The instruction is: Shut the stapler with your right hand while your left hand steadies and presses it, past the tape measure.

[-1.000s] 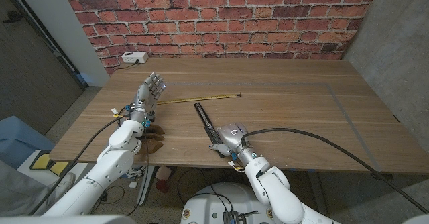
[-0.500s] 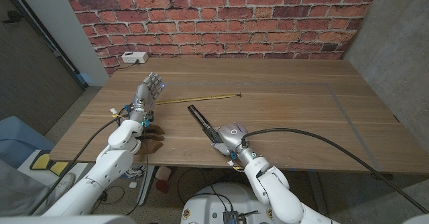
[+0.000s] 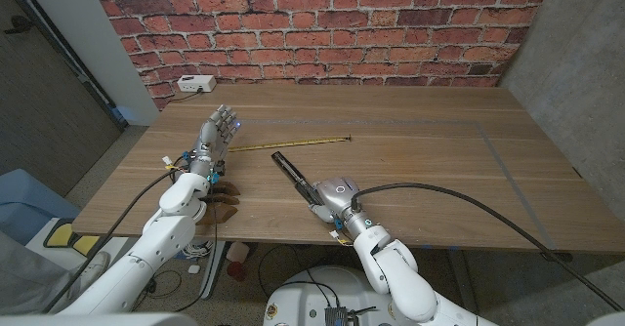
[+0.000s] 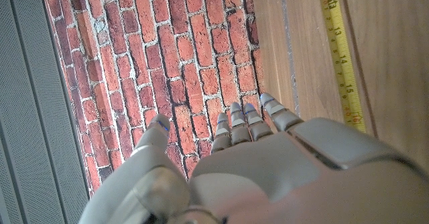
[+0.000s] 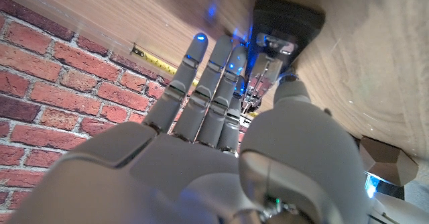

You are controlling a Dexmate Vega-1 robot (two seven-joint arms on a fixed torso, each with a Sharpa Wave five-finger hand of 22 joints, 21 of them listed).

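Observation:
The black stapler [image 3: 293, 175] lies at an angle near the table's front middle, and its metal inside [image 5: 267, 68] shows under the black top [image 5: 288, 17]. My right hand [image 3: 333, 197] is at its near end, fingers [image 5: 208, 83] along one side and thumb [image 5: 295, 100] on the other, holding it. The yellow tape measure [image 3: 293, 143] is stretched out flat just beyond the stapler; it also shows as a yellow strip [image 5: 151, 58] and a numbered strip [image 4: 338, 49]. My left hand [image 3: 217, 131] is off to the left, fingers spread and raised, with nothing in it.
A dark brown object [image 3: 223, 199] sits by the front edge under my left forearm. A white box [image 3: 195, 84] stands at the back left by the brick wall [image 3: 322, 23]. Grey tape lines [image 3: 498, 160] mark the table's right part.
The stapler's far end has swung to the left while my right hand, at its near end, shifted slightly. My left hand has stayed in place.

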